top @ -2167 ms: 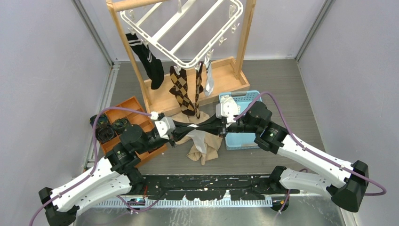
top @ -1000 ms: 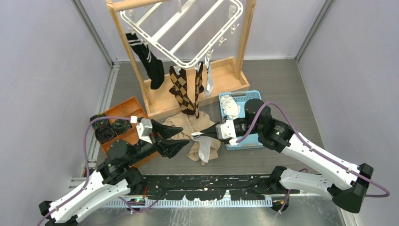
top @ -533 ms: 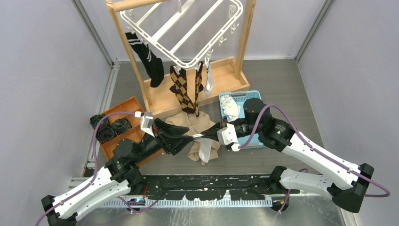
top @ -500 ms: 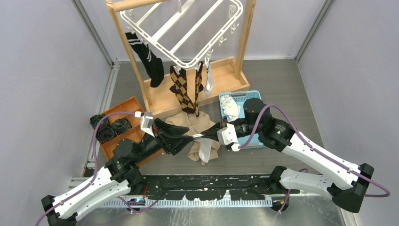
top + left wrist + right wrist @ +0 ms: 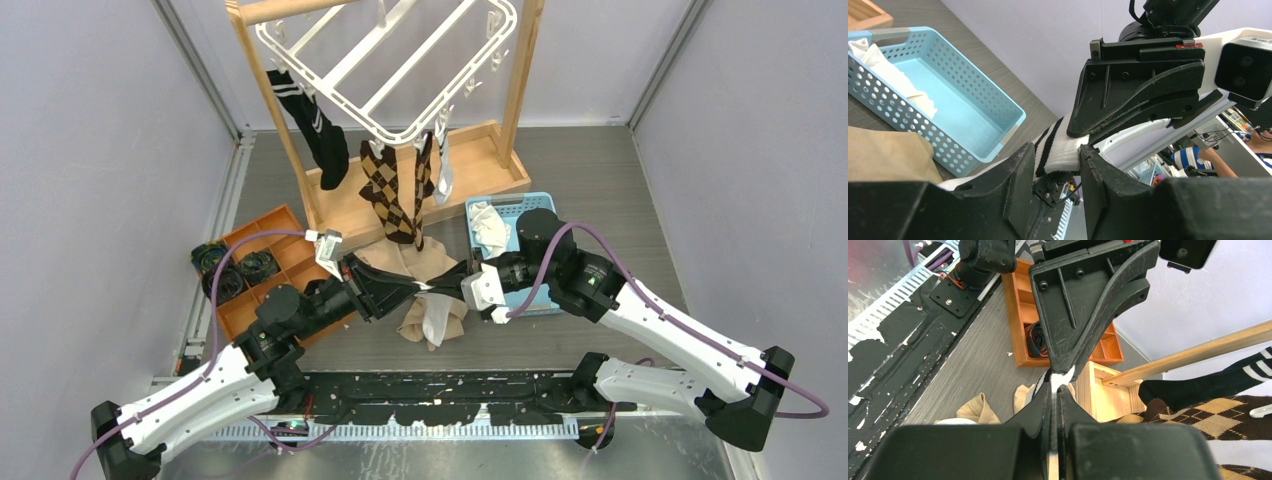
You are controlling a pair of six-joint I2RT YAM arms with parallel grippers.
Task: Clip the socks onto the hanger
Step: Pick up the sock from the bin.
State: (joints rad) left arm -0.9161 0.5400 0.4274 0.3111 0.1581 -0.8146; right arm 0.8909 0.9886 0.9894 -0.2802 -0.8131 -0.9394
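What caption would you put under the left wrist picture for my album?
Left pincer closes around one black-banded white sock pinched by right pincer near a blue basket.

The hanger (image 5: 385, 70) hangs on the wooden stand (image 5: 480, 160) at the far centre of the table (image 5: 620, 200), with socks (image 5: 395, 195) hanging from its near rim. Nearer, a compartment tray (image 5: 285, 250) lies left and a basket (image 5: 535, 205) right, with a cloth (image 5: 410, 322) on the table between them. Above the cloth, the left gripper (image 5: 1055, 160) and right gripper (image 5: 1054, 395) meet tip to tip, a loose sock (image 5: 1060, 145) between them.
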